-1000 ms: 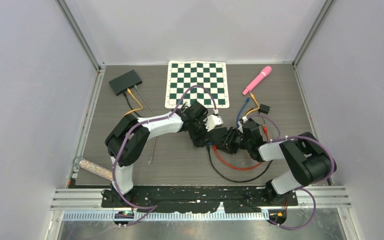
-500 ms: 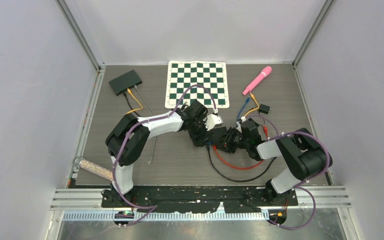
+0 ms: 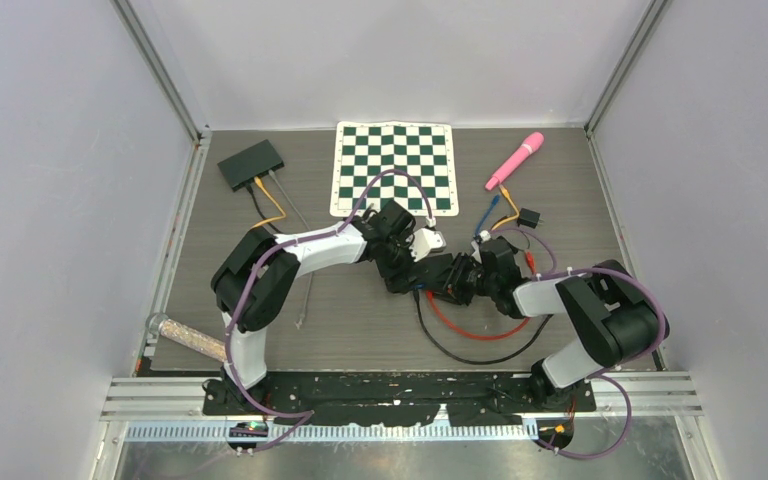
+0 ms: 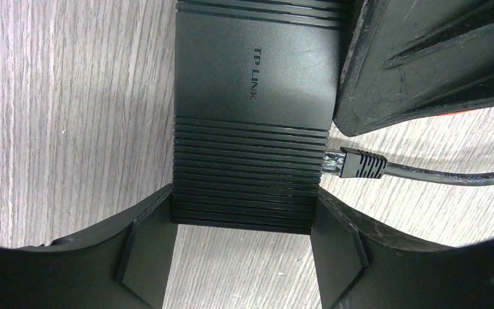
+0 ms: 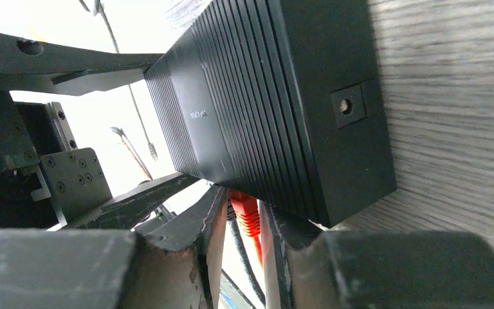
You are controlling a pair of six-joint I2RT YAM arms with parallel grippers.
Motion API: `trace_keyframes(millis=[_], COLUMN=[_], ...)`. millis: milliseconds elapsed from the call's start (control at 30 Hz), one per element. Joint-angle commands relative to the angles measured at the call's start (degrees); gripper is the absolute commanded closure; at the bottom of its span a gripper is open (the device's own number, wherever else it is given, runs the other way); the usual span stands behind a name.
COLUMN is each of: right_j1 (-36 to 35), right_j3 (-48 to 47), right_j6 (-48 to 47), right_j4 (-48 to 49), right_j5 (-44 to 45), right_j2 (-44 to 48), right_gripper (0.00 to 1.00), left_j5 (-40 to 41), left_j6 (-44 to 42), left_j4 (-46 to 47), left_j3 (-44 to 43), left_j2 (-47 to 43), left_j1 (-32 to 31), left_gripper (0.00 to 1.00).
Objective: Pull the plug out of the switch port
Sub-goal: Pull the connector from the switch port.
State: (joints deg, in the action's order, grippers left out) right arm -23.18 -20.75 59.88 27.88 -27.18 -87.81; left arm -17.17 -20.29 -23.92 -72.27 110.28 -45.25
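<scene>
Pinching red plug point(image 5: 247, 217); switch point(image 4: 252, 96) clamped.

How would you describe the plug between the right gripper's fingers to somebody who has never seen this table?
Find the green-and-white chessboard mat at the table's far side; just in front of it, both arms meet at a black ribbed TP-LINK switch box. The red plug sits at that box's edge, between the fingers of the right gripper. The plug beside it is a black plug.
</scene>
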Motion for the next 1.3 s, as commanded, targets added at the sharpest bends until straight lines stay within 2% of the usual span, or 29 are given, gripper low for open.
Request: trace_keyframes(millis=[0, 100, 267, 600, 900, 1133, 1267], right_j1=[0.15, 0.11, 0.13, 0.15, 0.15, 0.23, 0.11], right_j3=[-2.16, -2.83, -3.48, -3.85, -3.58, -2.71, -2.91], right_j6=[-0.47, -0.52, -0.92, -3.8, -10.82, -10.84, -12.66], right_j4=[-2.06, -1.96, -2.23, -5.09, -9.7, -5.61, -8.91], right_j5=[5.32, 5.13, 5.27, 5.88, 4.71, -0.94, 0.83], right_j2=[0.63, -0.24, -1.18, -0.88, 0.91, -0.55, 0.43], right_gripper=[0.7, 0.66, 0.66, 0.94, 0.95, 0.95, 0.95], left_j5=[-6.0, -6.34, -6.51, -6.45, -5.26, -4.56, -4.08], left_j6=[0.83, 0.62, 0.43, 0.17, 0.78, 0.87, 0.96], left_j4=[-5.49, -5.68, -5.68, -5.31, -1.78, -1.76, -1.48], left_j3=[-0.29, -0.26, -0.25, 0.0, 1.92, 1.8, 2.01], left_j2=[0.36, 0.16, 0.39, 0.72, -1.1, -0.76, -0.83], left_j1=[-0.77, -0.72, -0.71, -0.76, -0.72, -0.64, -0.63], left_gripper=[0.56, 0.56, 0.57, 0.57, 0.6, 0.6, 0.61])
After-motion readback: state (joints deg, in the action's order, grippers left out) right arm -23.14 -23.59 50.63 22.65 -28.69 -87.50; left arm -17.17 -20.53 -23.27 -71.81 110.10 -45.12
